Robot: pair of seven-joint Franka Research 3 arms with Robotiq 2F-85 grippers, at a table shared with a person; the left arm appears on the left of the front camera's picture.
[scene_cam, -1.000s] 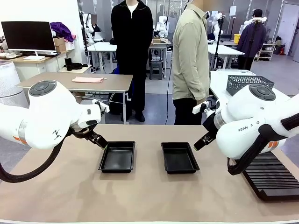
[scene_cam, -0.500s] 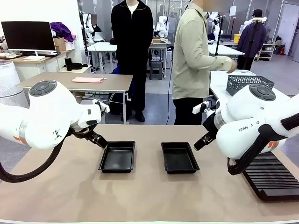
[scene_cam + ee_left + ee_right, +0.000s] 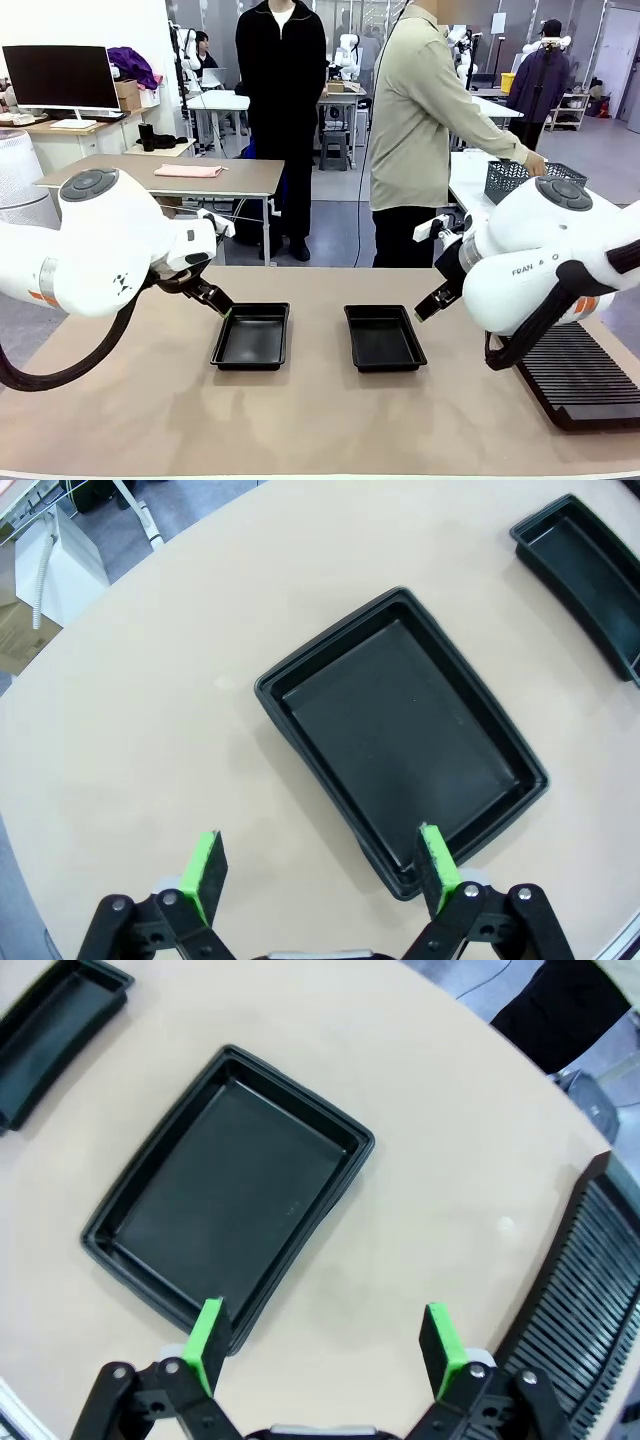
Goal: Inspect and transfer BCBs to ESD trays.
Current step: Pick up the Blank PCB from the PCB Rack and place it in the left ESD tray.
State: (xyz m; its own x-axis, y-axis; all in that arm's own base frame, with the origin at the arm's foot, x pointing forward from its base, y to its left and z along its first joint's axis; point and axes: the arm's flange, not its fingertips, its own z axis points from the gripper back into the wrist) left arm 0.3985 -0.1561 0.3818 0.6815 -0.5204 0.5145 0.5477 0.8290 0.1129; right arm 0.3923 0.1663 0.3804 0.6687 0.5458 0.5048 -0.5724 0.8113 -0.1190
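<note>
Two empty black ESD trays lie side by side mid-table, the left tray and the right tray. My left gripper hovers open just off the left tray's near-left corner. In the left wrist view it spreads wide, and that tray lies ahead, with the other tray beyond. My right gripper hangs open beside the right tray's right edge. In the right wrist view it stands wide over that tray's corner. Both grippers hold nothing. The BCBs are out of view.
A long black slotted rack lies at the table's right edge, also seen as a rack in the right wrist view. A person in a beige shirt at the far side reaches a hand to a grey mesh basket. Another person stands behind.
The person's arm has swung out to the right and now reaches the mesh basket. Both arms and both trays are where they were.
</note>
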